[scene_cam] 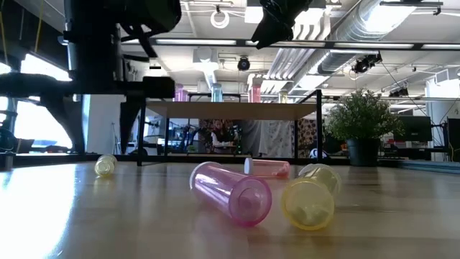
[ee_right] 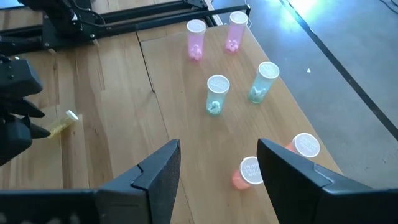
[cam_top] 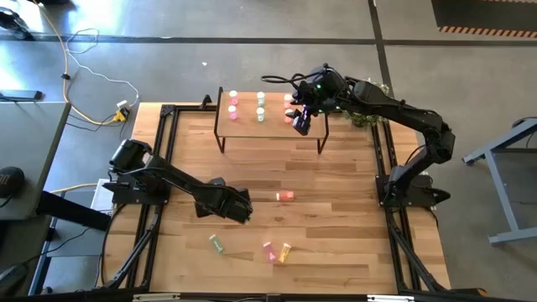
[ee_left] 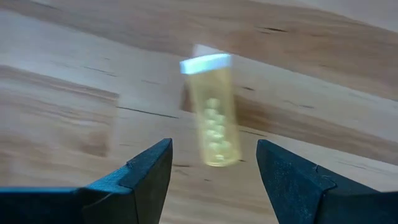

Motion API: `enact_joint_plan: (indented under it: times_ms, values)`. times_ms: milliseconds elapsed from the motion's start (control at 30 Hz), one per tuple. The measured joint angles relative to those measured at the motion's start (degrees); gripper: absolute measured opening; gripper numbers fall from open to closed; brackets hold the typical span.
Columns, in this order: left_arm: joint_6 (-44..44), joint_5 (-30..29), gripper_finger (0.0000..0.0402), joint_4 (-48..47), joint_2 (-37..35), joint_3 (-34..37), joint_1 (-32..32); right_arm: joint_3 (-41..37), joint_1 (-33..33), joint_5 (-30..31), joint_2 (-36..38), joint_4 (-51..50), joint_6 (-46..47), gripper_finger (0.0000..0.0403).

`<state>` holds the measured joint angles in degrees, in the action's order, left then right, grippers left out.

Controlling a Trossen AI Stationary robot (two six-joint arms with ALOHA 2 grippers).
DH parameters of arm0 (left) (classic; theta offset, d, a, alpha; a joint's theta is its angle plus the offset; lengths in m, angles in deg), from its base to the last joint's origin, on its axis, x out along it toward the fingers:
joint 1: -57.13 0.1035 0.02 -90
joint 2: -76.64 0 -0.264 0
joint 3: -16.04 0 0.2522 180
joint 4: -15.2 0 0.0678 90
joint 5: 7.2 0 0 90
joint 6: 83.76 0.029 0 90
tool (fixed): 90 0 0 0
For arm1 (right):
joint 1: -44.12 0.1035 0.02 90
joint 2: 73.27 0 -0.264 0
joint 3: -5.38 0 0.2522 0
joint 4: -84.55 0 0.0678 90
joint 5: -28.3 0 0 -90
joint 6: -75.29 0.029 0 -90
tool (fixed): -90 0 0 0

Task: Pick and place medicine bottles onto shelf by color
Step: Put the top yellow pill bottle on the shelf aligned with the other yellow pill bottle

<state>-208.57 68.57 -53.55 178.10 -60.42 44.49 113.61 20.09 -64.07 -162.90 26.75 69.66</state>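
Observation:
A pale yellow medicine bottle [ee_left: 213, 112] with a white cap lies on its side on the wood table. My left gripper [ee_left: 213, 144] hangs open just above it, pointing steeply down, one finger to each side, touching nothing. In the right wrist view the same bottle [ee_right: 64, 124] lies beside that gripper. The shelf [cam_top: 252, 127] stands at the far side, carrying upright pink [cam_top: 233, 103], green [cam_top: 260, 106] and red-orange [ee_right: 249, 171] bottles. My right gripper [cam_top: 300, 124] hovers open over the shelf's right end, above the red-orange pair.
More bottles lie loose on the table: a red-orange one [cam_top: 285, 196] at the middle, a greenish one [cam_top: 216, 243], a pink one [cam_top: 268, 250] and a yellow one [cam_top: 285, 250] toward the near edge. A black frame [cam_top: 159, 168] borders the table.

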Motion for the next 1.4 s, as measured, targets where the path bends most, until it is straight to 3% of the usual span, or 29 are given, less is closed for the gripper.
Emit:
enact_joint_plan:
  times_ms: [333,733,1233,1400]
  values:
    - [-0.11,2.85,0.0225,0.56,4.58,-0.05,0.87,0.0,0.02,0.01,0.01,-0.35,0.05,0.0204]
    - [7.75,4.57,0.0222,-1.62,5.7,-0.08,3.27,0.0,0.02,0.02,0.0,-1.08,-0.42,0.0204]
    - [15.35,3.82,0.0121,-2.62,5.81,0.11,4.42,0.0,0.02,0.02,0.0,-1.19,-0.77,0.0204]
    - [21.88,4.34,0.0097,-1.98,5.51,0.16,4.39,0.0,0.02,0.02,0.0,-1.19,-0.83,0.0204]
